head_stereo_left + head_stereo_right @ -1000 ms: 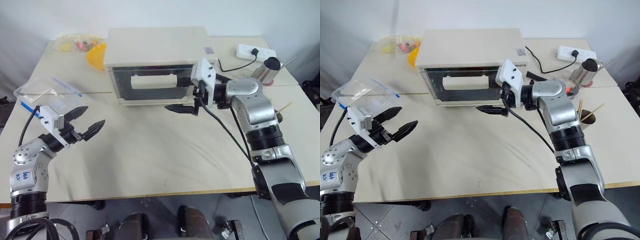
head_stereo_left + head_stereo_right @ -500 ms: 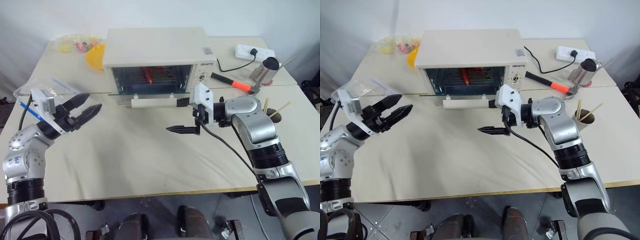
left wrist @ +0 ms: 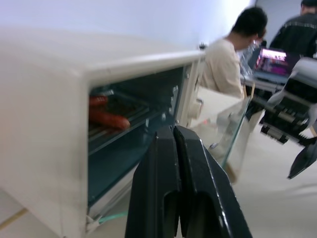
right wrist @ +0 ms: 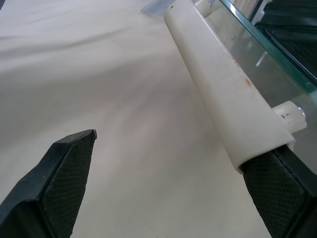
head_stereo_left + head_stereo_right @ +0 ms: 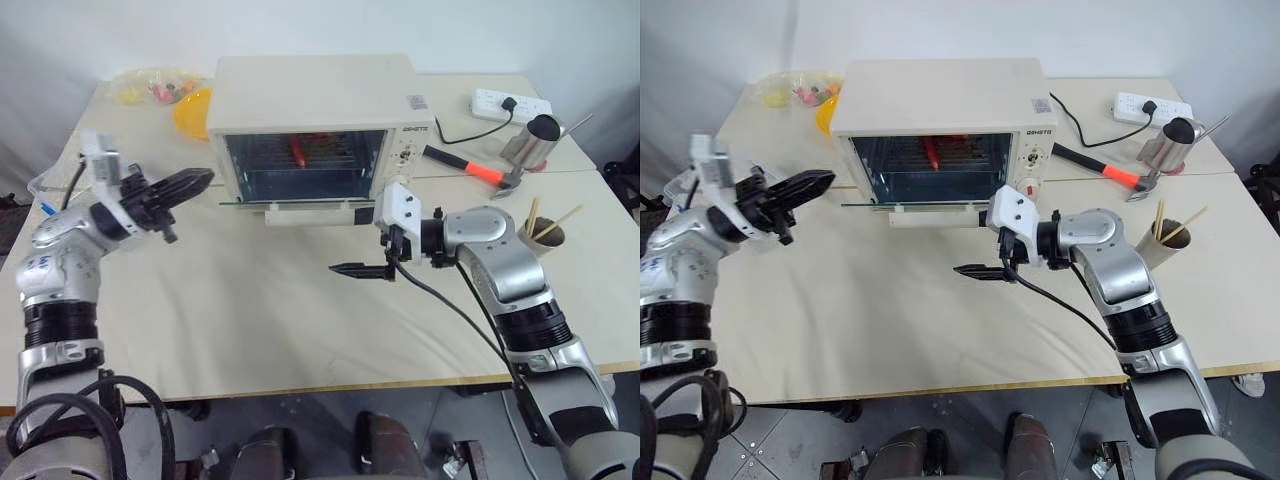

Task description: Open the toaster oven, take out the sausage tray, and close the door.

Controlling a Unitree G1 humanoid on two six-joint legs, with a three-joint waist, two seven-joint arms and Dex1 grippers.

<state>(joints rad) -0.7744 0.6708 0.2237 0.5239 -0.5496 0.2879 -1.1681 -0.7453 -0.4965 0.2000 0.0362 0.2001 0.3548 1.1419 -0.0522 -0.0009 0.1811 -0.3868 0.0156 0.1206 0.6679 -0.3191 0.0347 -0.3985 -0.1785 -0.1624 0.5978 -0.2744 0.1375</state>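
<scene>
The door (image 5: pixel 300 203) now lies open; closed left hand (image 5: pixel 196 181) has risen, right hand (image 5: pixel 362 270) spread. Next: reaching the sausage tray (image 3: pixel 115 118).

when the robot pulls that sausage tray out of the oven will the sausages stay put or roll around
Probably roll a bit: the sausages look round and loose on the sausage tray. The thin metal tray likely stays stiff and light, but tilting it coming out of the toaster oven could slide them.
</scene>
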